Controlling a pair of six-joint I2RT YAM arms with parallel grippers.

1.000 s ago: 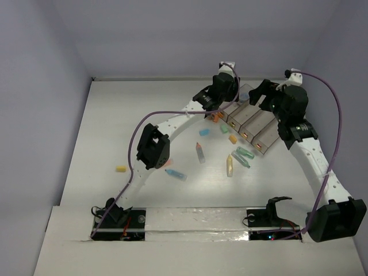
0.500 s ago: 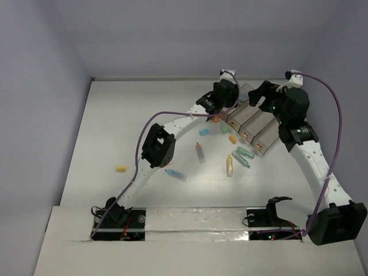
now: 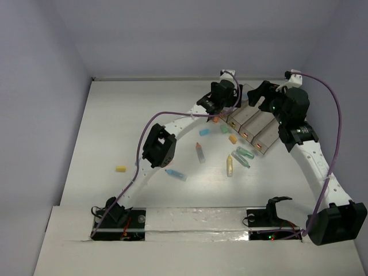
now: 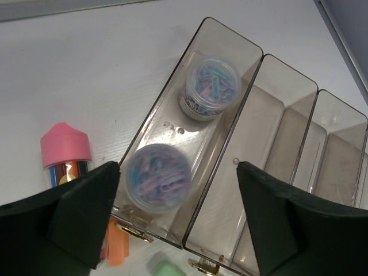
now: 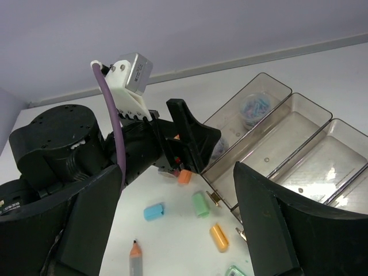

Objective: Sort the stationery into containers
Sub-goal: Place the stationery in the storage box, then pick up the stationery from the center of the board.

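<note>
The containers are one smoky tray of long compartments. Its end compartment holds two clear tubs of paper clips, one far and one near. My left gripper hovers open over the near tub, both fingers well apart from it. My right gripper stands open and empty above the tray's far side. Loose stationery lies in front of the tray: a blue piece, a green one, two orange ones and a pencil.
A pink-capped item stands left of the tray. Further markers lie mid-table: blue, yellow, pale green. A yellow piece sits alone at the left. The back wall is close behind the tray.
The left gripper's jaws have spread wider over the tray's end compartment, leaving the near tub free in it. The left arm's elbow shifted slightly right. The right arm barely moved.
</note>
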